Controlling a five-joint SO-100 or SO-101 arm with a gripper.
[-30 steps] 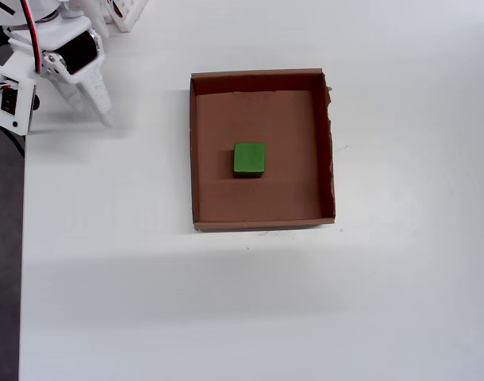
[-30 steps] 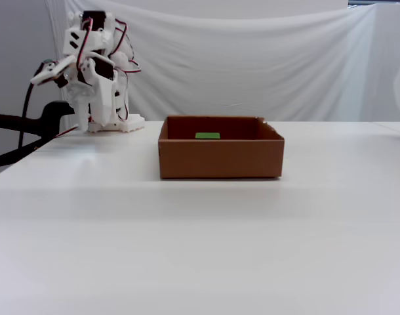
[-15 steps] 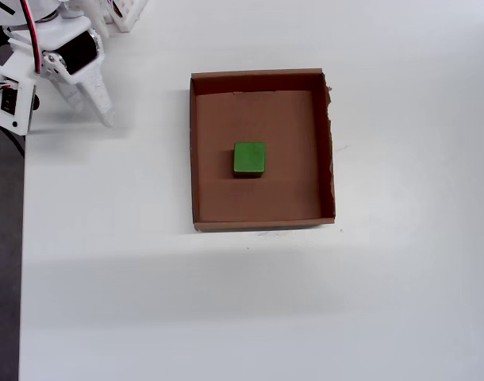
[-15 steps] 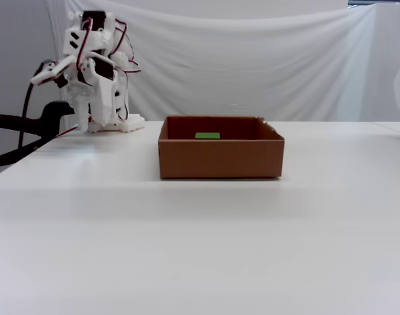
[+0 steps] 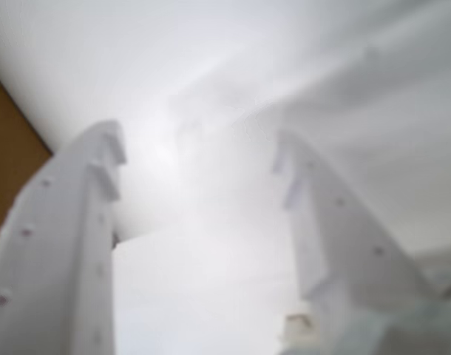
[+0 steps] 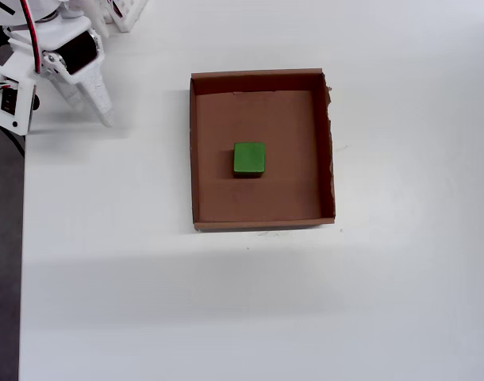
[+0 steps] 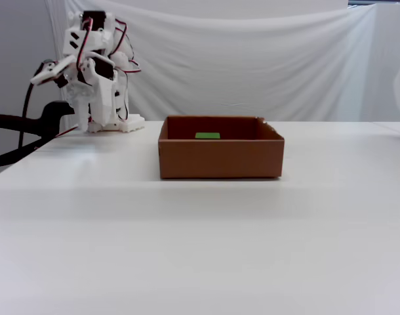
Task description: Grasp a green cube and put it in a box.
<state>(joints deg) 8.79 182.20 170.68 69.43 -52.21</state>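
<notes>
We see the green cube resting flat on the floor of the box, near its centre and clear of all four walls. The box stands on the white worktop. The pincer is released, its jaws spread and empty, and it sits well apart from the box, folded back above the worktop.

Bright, even light; wrist view blurred and washed-out.
</notes>
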